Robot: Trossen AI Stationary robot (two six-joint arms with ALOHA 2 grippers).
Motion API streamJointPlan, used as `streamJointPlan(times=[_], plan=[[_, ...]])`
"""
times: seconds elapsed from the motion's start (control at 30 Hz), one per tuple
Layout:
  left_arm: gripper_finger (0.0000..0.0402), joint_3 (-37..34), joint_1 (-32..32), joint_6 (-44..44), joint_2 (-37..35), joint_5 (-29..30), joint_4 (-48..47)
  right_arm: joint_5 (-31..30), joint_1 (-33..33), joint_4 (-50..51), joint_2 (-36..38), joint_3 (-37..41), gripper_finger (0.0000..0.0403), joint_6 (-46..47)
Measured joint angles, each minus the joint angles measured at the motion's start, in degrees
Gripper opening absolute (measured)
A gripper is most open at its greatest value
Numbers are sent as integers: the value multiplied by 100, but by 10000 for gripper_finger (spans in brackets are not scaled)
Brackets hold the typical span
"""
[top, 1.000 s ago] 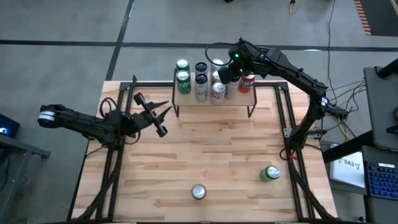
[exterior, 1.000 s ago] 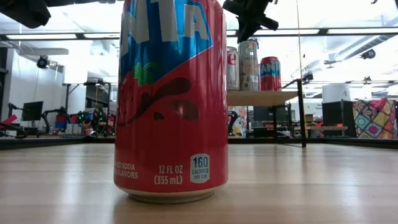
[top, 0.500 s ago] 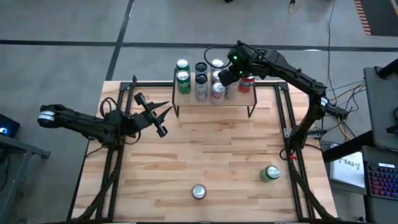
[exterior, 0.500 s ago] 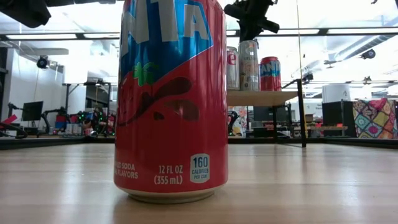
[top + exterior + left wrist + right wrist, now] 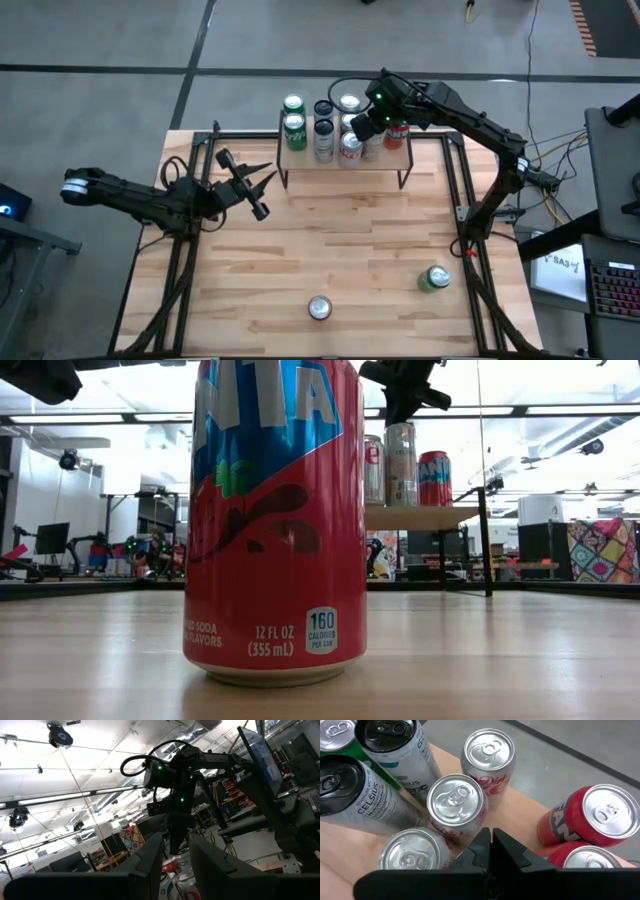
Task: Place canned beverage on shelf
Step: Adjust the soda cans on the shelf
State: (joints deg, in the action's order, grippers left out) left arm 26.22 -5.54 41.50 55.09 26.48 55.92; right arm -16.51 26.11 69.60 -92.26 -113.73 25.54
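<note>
The shelf [image 5: 345, 163] stands at the table's far edge with several cans upright on its wood top, among them a red can [image 5: 592, 817] and silver diet cans [image 5: 456, 802]. My right gripper [image 5: 491, 839] hangs shut just above these cans, over the gap between them, holding nothing. My left gripper [image 5: 262, 190] waits raised over the table's left side, its fingers a little apart with nothing between them. A red can [image 5: 319, 308] and a green can [image 5: 434, 278] stand on the tabletop near the front edge.
In the low view the red can [image 5: 275, 520] at the front fills the foreground and hides the shelf's left part. Black frame rails [image 5: 462, 200] run along the table's left and right sides. Bare tabletop [image 5: 340, 240] lies between the shelf and the front cans.
</note>
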Motion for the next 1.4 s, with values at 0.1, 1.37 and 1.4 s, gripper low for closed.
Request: streamJointPlan(times=[0.1,1.37,1.4], plan=[[81,0,0,-4,0,0,0,-165,2,10,35,0,9,59],[81,0,0,-24,0,0,-4,-295,-426,439,104,17,9,960],[81,0,0,-24,0,0,-7,-295,-426,455,102,17,9,1023]])
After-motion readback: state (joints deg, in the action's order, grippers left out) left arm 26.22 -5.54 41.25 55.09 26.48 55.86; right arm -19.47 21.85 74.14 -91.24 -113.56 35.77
